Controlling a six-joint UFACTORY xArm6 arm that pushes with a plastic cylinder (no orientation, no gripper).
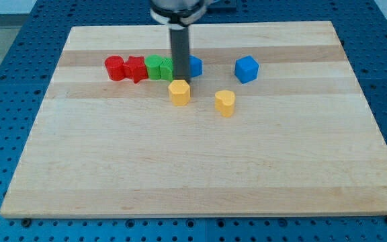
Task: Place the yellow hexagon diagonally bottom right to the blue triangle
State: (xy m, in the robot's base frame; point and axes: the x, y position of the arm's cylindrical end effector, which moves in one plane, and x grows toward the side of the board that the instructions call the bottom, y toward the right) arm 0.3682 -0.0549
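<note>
The yellow hexagon (179, 92) lies on the wooden board (200, 168), just below my tip (181, 81), which touches or nearly touches its top edge. The blue triangle (195, 66) sits right behind the rod, on its right, partly hidden by it. The hexagon is just below and slightly left of the blue triangle. A second yellow block (225, 103), heart-like in shape, lies to the right of the hexagon and a little lower.
A row of blocks runs left of the rod: a red cylinder (114, 68), a red star-like block (135, 68), and two green blocks (158, 67). A blue cube (246, 68) stands to the right. The board lies on a blue perforated table.
</note>
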